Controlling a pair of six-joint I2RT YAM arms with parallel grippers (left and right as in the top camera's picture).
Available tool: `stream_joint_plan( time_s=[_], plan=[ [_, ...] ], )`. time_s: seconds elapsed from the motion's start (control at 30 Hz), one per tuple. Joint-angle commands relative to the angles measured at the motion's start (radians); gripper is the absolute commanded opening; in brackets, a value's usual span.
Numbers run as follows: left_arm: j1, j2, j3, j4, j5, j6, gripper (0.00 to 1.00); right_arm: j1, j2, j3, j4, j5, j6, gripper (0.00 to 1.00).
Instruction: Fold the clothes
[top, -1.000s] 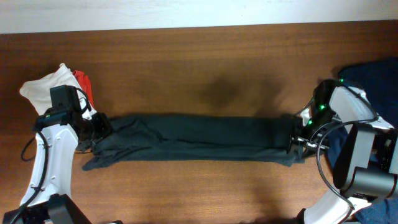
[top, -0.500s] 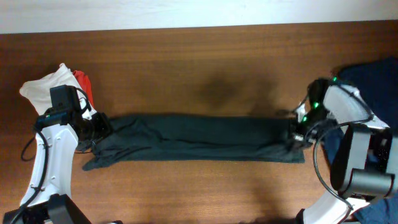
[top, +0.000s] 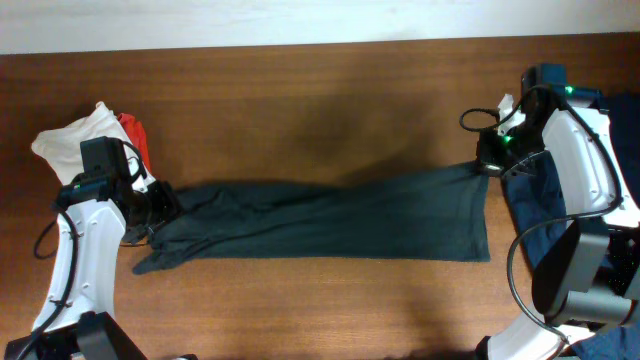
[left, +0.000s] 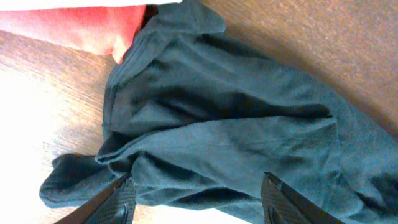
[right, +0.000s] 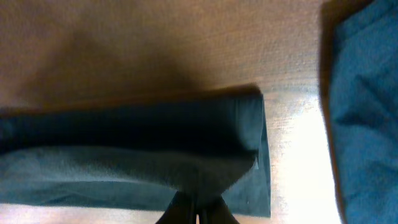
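Dark garment (top: 320, 222) lies from left pincer (left: 198, 191), spread apart, to right pincer (top: 488, 165) clamped on its corner

Long garment (top: 320, 220) lay across the table's (top: 300, 100) middle; bundled cloths (top: 85, 135) at left edge, second garment (right: 360, 112) at right edge.

A dark garment (top: 320, 222) lies stretched along the wooden table (top: 300, 100); its left end is bunched at the left gripper (top: 160, 205); its far right corner is drawn up to the right gripper (top: 490, 166), so the right end spreads wide; a white cloth (top: 72, 135) and a red cloth (top: 134, 135) lie together near the left gripper; a blue cloth (top: 522, 200) lies just right of the garment.
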Motion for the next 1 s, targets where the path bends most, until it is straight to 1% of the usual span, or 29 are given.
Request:
stream_joint_plan(
  time_s=[0.0,0.2,0.27,0.33,0.5,0.57,0.63,0.67,0.87,0.97],
  plan=[
    [0.006,-0.008,0.006,-0.001,0.008,0.016,0.64,0.011,-0.014,0.025,0.111,-0.015,0.001,0.04],
    [0.006,-0.008,0.006,-0.002,0.008,0.016,0.64,0.095,-0.014,0.029,0.209,-0.016,-0.105,0.04],
    [0.006,-0.008,0.006,-0.003,0.007,0.016,0.64,0.115,-0.014,0.031,0.222,0.042,-0.103,0.04],
    [0.006,-0.008,0.006,-0.005,0.007,0.016,0.64,0.105,-0.014,0.036,0.232,0.154,-0.040,0.04],
    [0.006,-0.008,0.006,-0.014,0.007,0.016,0.64,0.103,-0.014,0.074,0.333,0.160,-0.040,0.04],
    [0.006,-0.008,0.006,-0.017,0.007,0.016,0.64,0.103,-0.014,0.074,0.327,0.159,-0.040,0.04],
    [0.006,-0.008,0.006,-0.017,0.007,0.017,0.64,0.103,-0.014,0.074,0.236,0.159,-0.040,0.04],
    [0.006,-0.008,0.006,-0.017,0.007,0.016,0.64,0.103,-0.014,0.074,0.149,0.167,-0.040,0.04],
    [0.006,-0.008,0.006,-0.018,0.007,0.017,0.64,0.103,-0.014,0.060,-0.192,0.194,-0.040,0.04],
    [0.006,-0.008,0.006,-0.018,0.007,0.016,0.64,0.102,-0.014,0.010,-0.258,0.220,-0.039,0.04]
  ],
)
